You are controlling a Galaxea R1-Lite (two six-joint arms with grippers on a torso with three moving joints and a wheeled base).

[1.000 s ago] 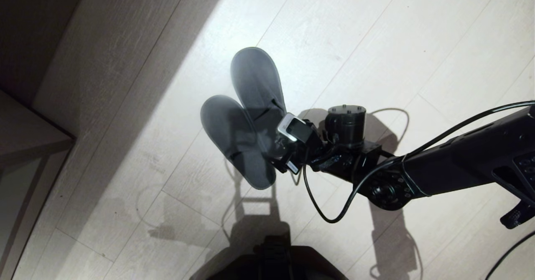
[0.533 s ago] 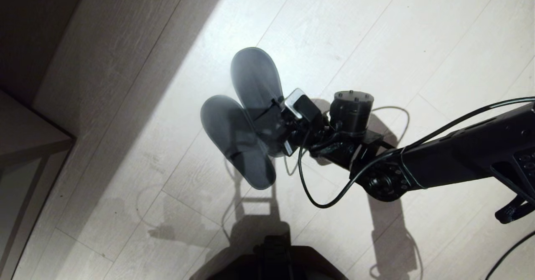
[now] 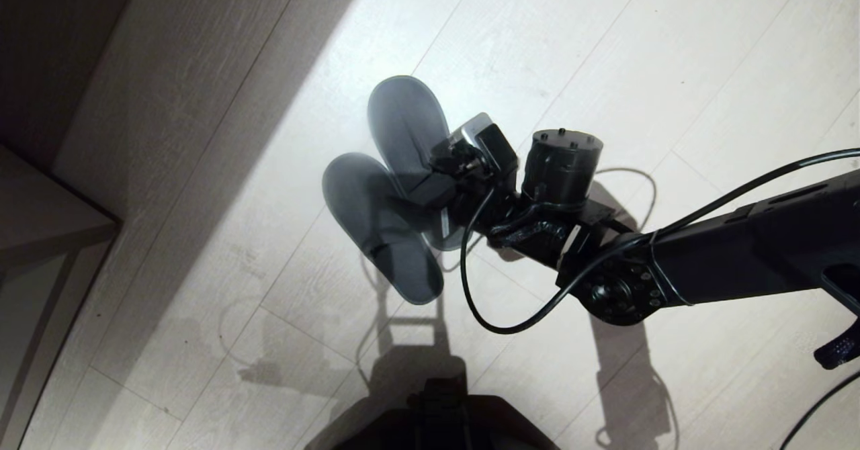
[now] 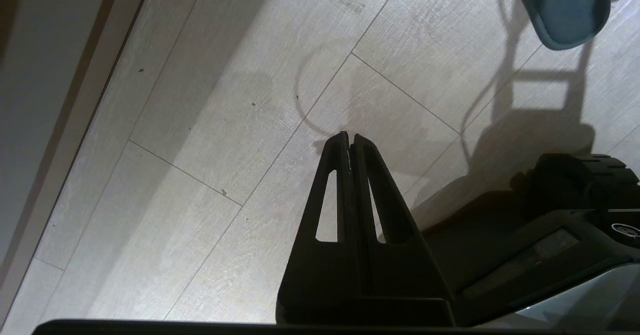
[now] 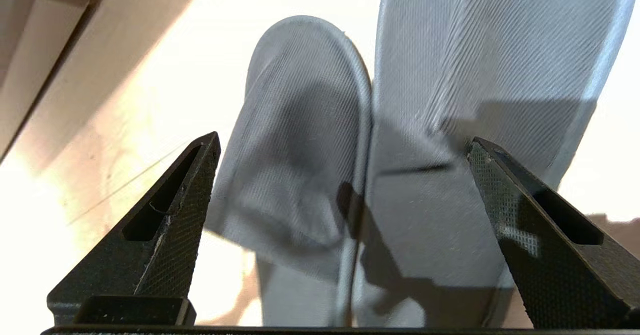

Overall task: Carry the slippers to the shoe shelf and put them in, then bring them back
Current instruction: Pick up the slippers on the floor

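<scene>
Right gripper (image 5: 345,175) is hovering over the slippers (image 3: 396,188), jaws spread wide, pinching nothing. In the right wrist view the left slipper is sitting between the two fingers (image 5: 165,225) and the right one reaches out past the right finger, with neither finger touching fabric. Left gripper (image 4: 349,140) is hanging parked low at near left over bare floor (image 3: 638,54), jaws pressed together.

Slippers are lying on the floor, mid-scene, just in front of the robot base, soles down. They are touching or slightly overlapping where they meet beside the gripper, and fanning apart at the far ends in a V. The right one is running long axis near-to-far, rounded end pointing far and a bit left. The left one is angled more, one rounded end far-left, the other near-right. Which end is toe I can't tell for certain.

Risks, my read:
- Because the pair is splayed, a close at this spot may be catching only one slipper, or only the edge of the second, which then drops on the lift.
- Soft fabric is likely folding under the jaws instead of clamping, so the grip could be slipping mid-carry.
- Coming down too far is jamming the fingertips into the floor.
- Wrist angle looks skewed to both long axes, so the closing jaws may be shoving the slippers sideways.

No shoe shelf identifiable; only a dark furniture edge (image 3: 60,215) at left.
</scene>
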